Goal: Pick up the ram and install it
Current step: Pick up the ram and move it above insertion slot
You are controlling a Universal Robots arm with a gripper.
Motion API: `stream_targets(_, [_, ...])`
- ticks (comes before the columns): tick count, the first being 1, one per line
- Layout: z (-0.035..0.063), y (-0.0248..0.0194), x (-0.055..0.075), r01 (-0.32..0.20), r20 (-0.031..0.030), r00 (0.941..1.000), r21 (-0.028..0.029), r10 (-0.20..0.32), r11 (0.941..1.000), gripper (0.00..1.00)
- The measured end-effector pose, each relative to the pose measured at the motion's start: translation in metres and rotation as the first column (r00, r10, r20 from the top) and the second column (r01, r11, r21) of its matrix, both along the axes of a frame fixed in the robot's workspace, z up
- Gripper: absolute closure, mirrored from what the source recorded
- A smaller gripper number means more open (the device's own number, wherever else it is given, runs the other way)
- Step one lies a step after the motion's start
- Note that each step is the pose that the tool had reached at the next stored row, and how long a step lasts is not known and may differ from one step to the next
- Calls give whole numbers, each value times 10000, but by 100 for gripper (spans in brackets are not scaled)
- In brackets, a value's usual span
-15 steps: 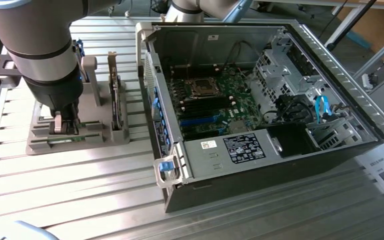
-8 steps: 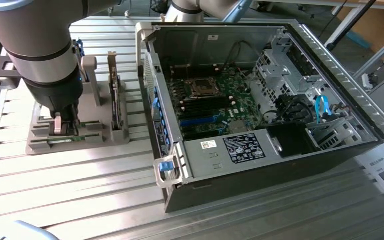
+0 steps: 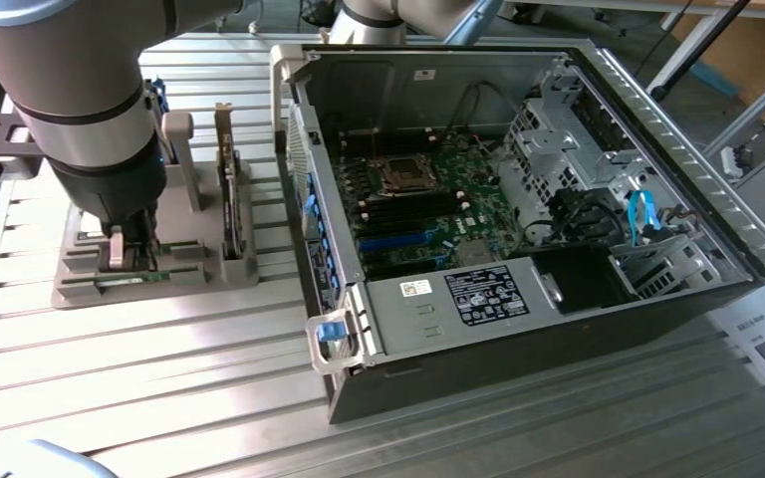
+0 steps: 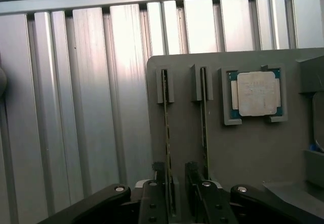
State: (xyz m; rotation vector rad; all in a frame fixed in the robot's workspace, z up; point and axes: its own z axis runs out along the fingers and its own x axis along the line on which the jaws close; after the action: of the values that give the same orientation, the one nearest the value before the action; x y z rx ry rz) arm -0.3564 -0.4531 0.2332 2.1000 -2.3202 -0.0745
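Ribbed aluminium slats form the table (image 3: 156, 378) you are working over, with a grey holder (image 3: 196, 274) near its edge at the exterior view's left and an open computer case (image 3: 416, 304) just beside it. The motherboard (image 3: 422, 199) lies exposed inside the case.

Your gripper (image 4: 175, 176) is down at the holder, and its fingers (image 4: 153, 198) stand apart on either side of the ram (image 4: 165, 112), with a gap showing, not clamped. That ram stands on edge in the slot nearest the holder's edge bordering the bare slats.

Watch what crowds it. A second ram stick (image 4: 204, 112) stands parallel in the next slot, just beside one finger. The square processor chip (image 4: 254, 93) sits in its recess further along. From the exterior view, the arm (image 3: 84, 119) covers much of the holder, and a dark card (image 3: 232, 199) stands upright between the gripper (image 3: 127, 254) and the case.
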Motion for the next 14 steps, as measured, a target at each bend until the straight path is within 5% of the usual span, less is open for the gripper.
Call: stream_targets(14, [-105,-5,0,0,0,10000,0,0,10000,70])
